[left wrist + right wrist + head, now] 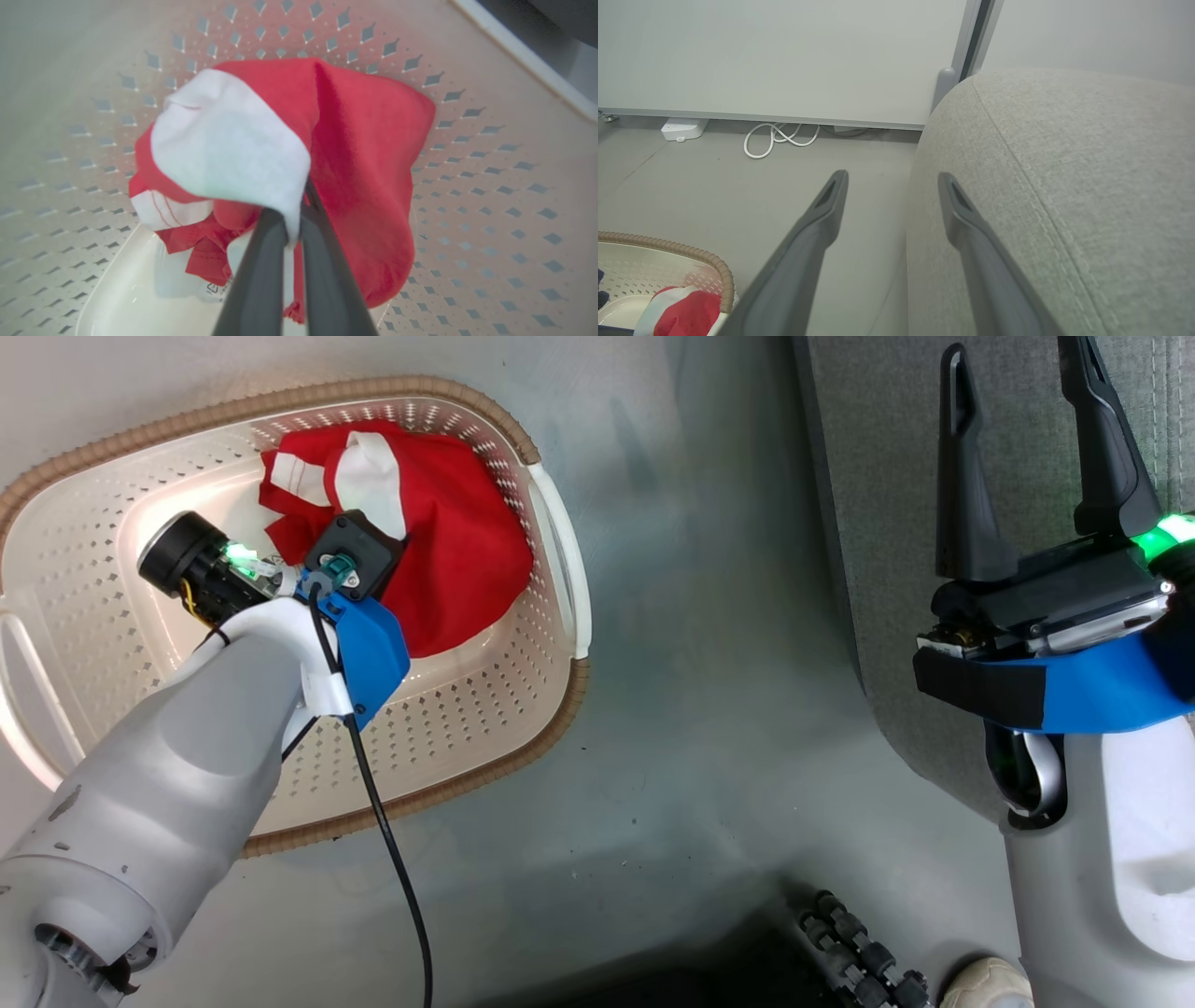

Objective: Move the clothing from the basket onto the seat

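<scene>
Clothing point(457, 541), red with white trim, sits bunched inside the cream perforated basket point(523, 644) on the grey floor point(709, 663), on the side nearer the seat point(887, 476). We see the left gripper point(294, 212) down inside the basket, its jaws pinched tight on a fold of the fabric beside the white patch. Right gripper point(1016, 373) hangs over the seat's edge, well apart from the basket, jaws spread wide and holding nothing.

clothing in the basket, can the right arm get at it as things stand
Probably not readily: the right gripper stands open by the seat, across the floor from the basket, and the left gripper is shut on the clothing there.
</scene>
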{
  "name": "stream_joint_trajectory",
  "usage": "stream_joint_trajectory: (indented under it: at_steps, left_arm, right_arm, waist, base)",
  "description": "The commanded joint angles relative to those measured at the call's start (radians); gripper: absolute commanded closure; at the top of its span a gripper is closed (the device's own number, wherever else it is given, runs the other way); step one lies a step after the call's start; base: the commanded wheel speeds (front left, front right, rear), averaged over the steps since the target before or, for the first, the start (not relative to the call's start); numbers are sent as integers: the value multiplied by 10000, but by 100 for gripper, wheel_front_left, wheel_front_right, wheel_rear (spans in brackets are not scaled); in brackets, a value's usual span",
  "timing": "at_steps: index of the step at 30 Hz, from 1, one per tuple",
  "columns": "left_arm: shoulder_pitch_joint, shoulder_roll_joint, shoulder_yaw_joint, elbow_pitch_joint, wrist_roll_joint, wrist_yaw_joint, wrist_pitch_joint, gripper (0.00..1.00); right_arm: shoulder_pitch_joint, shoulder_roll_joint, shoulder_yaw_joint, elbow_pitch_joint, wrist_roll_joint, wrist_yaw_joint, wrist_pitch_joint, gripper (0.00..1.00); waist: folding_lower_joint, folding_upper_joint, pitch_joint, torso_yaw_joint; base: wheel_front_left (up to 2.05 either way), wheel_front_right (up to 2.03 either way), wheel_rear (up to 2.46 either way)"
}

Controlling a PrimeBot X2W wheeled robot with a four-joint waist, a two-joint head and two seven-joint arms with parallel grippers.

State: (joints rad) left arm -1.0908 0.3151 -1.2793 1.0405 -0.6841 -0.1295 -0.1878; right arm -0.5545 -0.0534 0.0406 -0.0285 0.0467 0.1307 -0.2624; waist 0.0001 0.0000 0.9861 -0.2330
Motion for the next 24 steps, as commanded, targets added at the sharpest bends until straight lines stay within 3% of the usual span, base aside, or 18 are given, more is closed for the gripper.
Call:
stream_joint_trajectory:
  at_steps: [1, 17, 24]
  left_arm:
    - [1, 17, -41, -28, 90, -17, -65, 100]
    - [532, -474, -14, -1117, -72, -17, -780, 100]
    - [1233, -291, 1193, -2597, 517, -17, -785, 100]
  right_arm:
    - [-177, 33, -21, 14, 31, 1, -38, 0]
    - [247, -152, -268, 357, -60, 1, -38, 0]
    - [543, -334, -378, 597, -56, 1, -39, 0]
  waist:
    - [-1, 0, -41, 24]
    - [-1, 0, -1399, 793]
    - [-1, 0, -2375, 1264]
  base:
    - [0, 0, 0]
    - [0, 0, 0]
    - [0, 0, 0]
